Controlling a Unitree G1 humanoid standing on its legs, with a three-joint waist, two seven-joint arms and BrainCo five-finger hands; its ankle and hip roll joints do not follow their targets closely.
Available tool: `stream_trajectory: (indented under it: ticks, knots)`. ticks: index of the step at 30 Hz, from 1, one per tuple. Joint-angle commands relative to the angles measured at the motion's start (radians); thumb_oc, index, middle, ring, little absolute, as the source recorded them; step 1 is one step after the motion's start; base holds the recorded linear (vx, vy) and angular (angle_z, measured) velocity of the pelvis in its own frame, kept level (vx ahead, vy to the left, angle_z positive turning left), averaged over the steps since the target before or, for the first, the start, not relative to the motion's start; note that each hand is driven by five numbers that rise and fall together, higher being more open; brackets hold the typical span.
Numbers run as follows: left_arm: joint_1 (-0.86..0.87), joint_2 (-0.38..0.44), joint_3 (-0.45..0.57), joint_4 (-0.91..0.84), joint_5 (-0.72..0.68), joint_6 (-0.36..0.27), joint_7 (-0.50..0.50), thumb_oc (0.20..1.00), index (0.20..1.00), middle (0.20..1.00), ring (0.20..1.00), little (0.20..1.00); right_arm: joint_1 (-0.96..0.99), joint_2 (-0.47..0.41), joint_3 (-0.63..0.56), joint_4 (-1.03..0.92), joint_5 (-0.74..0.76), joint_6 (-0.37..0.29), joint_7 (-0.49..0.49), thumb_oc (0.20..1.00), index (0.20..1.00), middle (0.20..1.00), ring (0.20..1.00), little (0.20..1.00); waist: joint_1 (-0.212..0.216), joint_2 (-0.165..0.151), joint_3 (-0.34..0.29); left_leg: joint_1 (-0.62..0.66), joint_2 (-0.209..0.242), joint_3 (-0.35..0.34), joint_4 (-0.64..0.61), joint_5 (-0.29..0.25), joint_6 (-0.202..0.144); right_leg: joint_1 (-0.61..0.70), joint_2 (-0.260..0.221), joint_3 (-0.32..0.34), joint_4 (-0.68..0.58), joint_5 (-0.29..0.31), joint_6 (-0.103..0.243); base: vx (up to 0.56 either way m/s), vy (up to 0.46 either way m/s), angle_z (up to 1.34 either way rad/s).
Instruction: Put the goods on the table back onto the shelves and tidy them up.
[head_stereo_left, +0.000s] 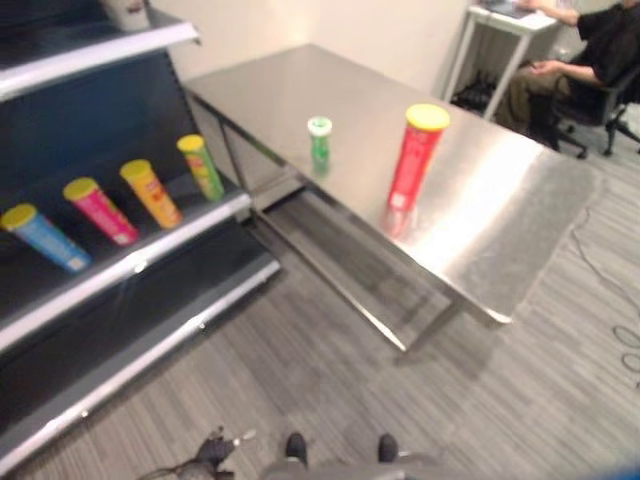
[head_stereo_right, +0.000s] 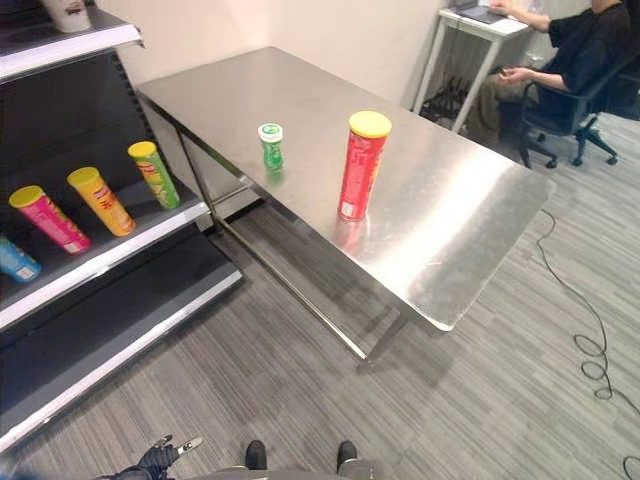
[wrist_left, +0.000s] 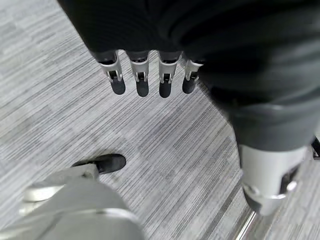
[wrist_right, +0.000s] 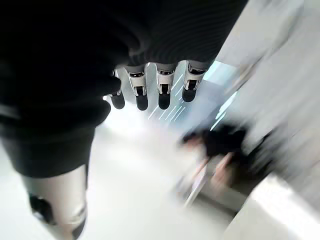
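2 goods stand on the steel table, both hands hold nothing.

The left hand (wrist_left: 150, 75) hangs above the grey floor (wrist_left: 60, 100) with its fingers (wrist_left: 142, 82) straight and relaxed, grasping nothing. The right hand (wrist_right: 150, 85) also has relaxed, straight fingers (wrist_right: 164, 92) and is empty; what lies past it is too blurred to tell. On the steel table (head_stereo_right: 450, 250), the tall red can (head_stereo_right: 362, 166) with a yellow lid stands upright near the front edge. The small green can (head_stereo_right: 270, 146) with a white lid stands upright a little farther back, apart from the red one. To the left, on the middle board of the dark shelves (head_stereo_left: 150, 265), 4 cans stand in a row: a blue can (head_stereo_left: 45, 238), a pink can (head_stereo_left: 99, 210), an orange can (head_stereo_left: 151, 193) and a green-yellow can (head_stereo_left: 201, 166). Far behind the table, a person (head_stereo_right: 580, 50) sits at a white desk (head_stereo_right: 480, 25).
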Motion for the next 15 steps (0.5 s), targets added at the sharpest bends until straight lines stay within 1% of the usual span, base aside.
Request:
stream_trajectory:
  ticks: [1, 2, 5, 6, 7, 8, 10, 11, 12, 13, 14, 15]
  knots:
    - [-0.051, 0.029, -0.029, 0.014, 0.029, -0.034, -0.014, 1.000, 1.000, 1.000, 1.000, 1.000, -0.120, -0.084, 0.072, 0.035, -0.024, -0.039, 0.066, 1.000, 1.000, 1.000, 1.000, 1.000, 0.045, -0.025, 0.011, 0.052, 0.023, -0.019, 0.006, -0.133, -0.045, -0.011, -0.035, -0.041, 0.009, -0.031, 0.068, 0.01, -0.037, 0.15]
    - [-0.048, 0.026, -0.036, 0.015, 0.025, -0.035, -0.016, 1.000, 1.000, 1.000, 1.000, 1.000, -0.159, -0.089, 0.116, 0.049, -0.016, -0.034, 0.085, 1.000, 1.000, 1.000, 1.000, 1.000, 0.052, -0.027, 0.010, 0.052, 0.024, -0.023, 0.006, -0.130, -0.047, -0.007, -0.034, -0.047, 0.008, -0.033, 0.067, 0.01, -0.036, 0.17]
    - [-0.045, 0.024, -0.055, 0.016, 0.021, -0.038, -0.021, 1.000, 1.000, 1.000, 1.000, 1.000, -0.259, -0.089, 0.229, 0.090, -0.020, -0.022, 0.103, 1.000, 1.000, 1.000, 1.000, 1.000, 0.066, -0.027, 0.010, 0.049, 0.028, -0.035, 0.006, -0.126, -0.052, 0.000, -0.034, -0.058, 0.007, -0.038, 0.064, 0.00, -0.027, 0.17]
    - [-0.044, 0.023, -0.052, 0.017, 0.021, -0.038, -0.021, 1.000, 1.000, 1.000, 1.000, 1.000, -0.268, -0.089, 0.238, 0.093, -0.020, -0.022, 0.102, 1.000, 1.000, 1.000, 1.000, 1.000, 0.063, -0.026, 0.009, 0.049, 0.028, -0.035, 0.006, -0.126, -0.052, 0.000, -0.034, -0.058, 0.007, -0.038, 0.064, 0.01, -0.035, 0.16]
    - [-0.042, 0.025, -0.067, 0.018, 0.024, -0.037, -0.024, 1.000, 1.000, 1.000, 1.000, 1.000, -0.342, -0.087, 0.317, 0.116, -0.024, -0.015, 0.108, 1.000, 1.000, 1.000, 1.000, 1.000, 0.074, -0.026, 0.011, 0.049, 0.029, -0.040, 0.006, -0.123, -0.054, 0.003, -0.034, -0.066, 0.007, -0.040, 0.063, 0.01, -0.037, 0.07]
    - [-0.043, 0.027, -0.068, 0.020, 0.025, -0.039, -0.022, 1.000, 1.000, 1.000, 1.000, 1.000, -0.394, -0.089, 0.366, 0.135, -0.021, -0.012, 0.110, 1.000, 1.000, 1.000, 1.000, 1.000, 0.076, -0.025, 0.013, 0.049, 0.030, -0.043, 0.006, -0.123, -0.055, 0.004, -0.033, -0.069, 0.007, -0.041, 0.062, 0.01, -0.044, -0.02]
    - [-0.043, 0.032, -0.076, 0.020, 0.026, -0.040, -0.021, 1.000, 1.000, 1.000, 1.000, 1.000, -0.469, -0.095, 0.430, 0.168, -0.009, -0.009, 0.110, 1.000, 1.000, 1.000, 1.000, 1.000, 0.083, -0.023, 0.015, 0.047, 0.031, -0.048, 0.006, -0.120, -0.057, 0.006, -0.033, -0.074, 0.007, -0.042, 0.061, 0.01, -0.028, 0.08]
    - [-0.043, 0.032, -0.076, 0.020, 0.026, -0.040, -0.021, 1.000, 1.000, 1.000, 1.000, 1.000, -0.471, -0.095, 0.432, 0.168, -0.008, -0.009, 0.110, 1.000, 1.000, 1.000, 1.000, 1.000, 0.083, -0.023, 0.015, 0.047, 0.031, -0.048, 0.006, -0.120, -0.057, 0.006, -0.033, -0.074, 0.007, -0.042, 0.061, 0.02, -0.040, 0.14]
    - [-0.043, 0.040, -0.080, 0.015, 0.023, -0.042, -0.020, 1.000, 1.000, 1.000, 1.000, 1.000, -0.533, -0.096, 0.492, 0.185, 0.000, -0.002, 0.117, 1.000, 1.000, 1.000, 1.000, 1.000, 0.093, -0.021, 0.019, 0.044, 0.030, -0.053, 0.006, -0.116, -0.059, 0.005, -0.033, -0.080, 0.007, -0.041, 0.059, 0.02, -0.026, 0.11]
    - [-0.043, 0.039, -0.079, 0.015, 0.023, -0.042, -0.020, 1.000, 1.000, 1.000, 1.000, 1.000, -0.538, -0.096, 0.497, 0.187, 0.000, -0.002, 0.117, 1.000, 1.000, 1.000, 1.000, 1.000, 0.091, -0.020, 0.019, 0.044, 0.030, -0.053, 0.006, -0.116, -0.059, 0.005, -0.032, -0.080, 0.007, -0.041, 0.059, 0.03, -0.055, 0.00]
    - [-0.042, 0.047, -0.082, 0.012, 0.013, -0.044, -0.020, 1.000, 1.000, 1.000, 1.000, 1.000, -0.617, -0.106, 0.577, 0.215, 0.000, 0.006, 0.127, 1.000, 1.000, 1.000, 1.000, 1.000, 0.099, -0.019, 0.022, 0.037, 0.030, -0.059, 0.006, -0.111, -0.062, 0.004, -0.032, -0.089, 0.007, -0.041, 0.057, 0.02, -0.041, 0.03]
    - [-0.044, 0.052, -0.084, 0.011, 0.010, -0.044, -0.018, 1.000, 1.000, 1.000, 1.000, 1.000, -0.643, -0.108, 0.601, 0.217, 0.002, 0.008, 0.129, 1.000, 1.000, 1.000, 1.000, 1.000, 0.104, -0.019, 0.024, 0.034, 0.030, -0.064, 0.006, -0.109, -0.063, 0.004, -0.031, -0.092, 0.007, -0.043, 0.056, 0.03, -0.054, 0.03]
